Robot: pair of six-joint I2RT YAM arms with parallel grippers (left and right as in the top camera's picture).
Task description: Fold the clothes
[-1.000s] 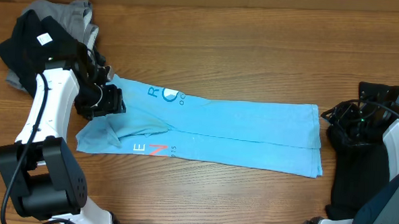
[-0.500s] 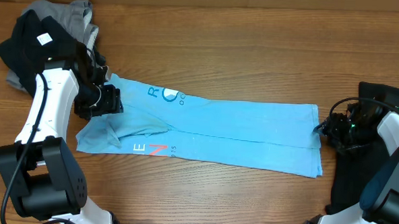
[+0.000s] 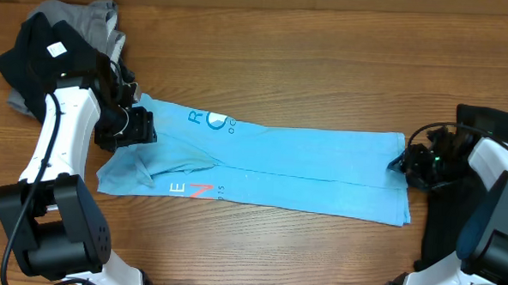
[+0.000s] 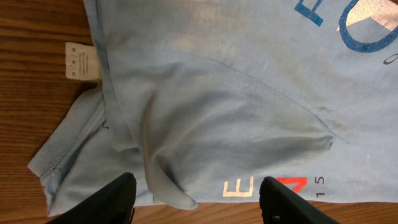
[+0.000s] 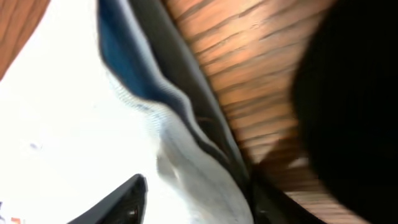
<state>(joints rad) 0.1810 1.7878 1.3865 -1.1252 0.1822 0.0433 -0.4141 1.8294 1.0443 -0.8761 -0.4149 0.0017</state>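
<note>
A: Biggest first?
B: Brown wooden table (image 3: 309,68); long-folded light blue cotton T-shirt (image 3: 304,166) lies across its middle.
A: Arms?
B: Left gripper (image 3: 141,127) points down over the collar end, fingers wide apart, holding nothing. Right gripper (image 3: 401,163) reaches sideways to the hem; blurred, can't tell if it grips.
A: Writing?
B: "R", "O" in blue; "E", pink-red "N", "15". White neck tag (image 4: 82,61) unreadable.

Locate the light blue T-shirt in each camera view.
Overhead: light blue T-shirt lies as a long strip across the middle.
Left wrist: fills nearly the whole frame, collar at left.
Right wrist: only its edge, blurred and overexposed, at left.
Shared landmark: red-and-white EN lettering, overhead and left wrist only.
</note>
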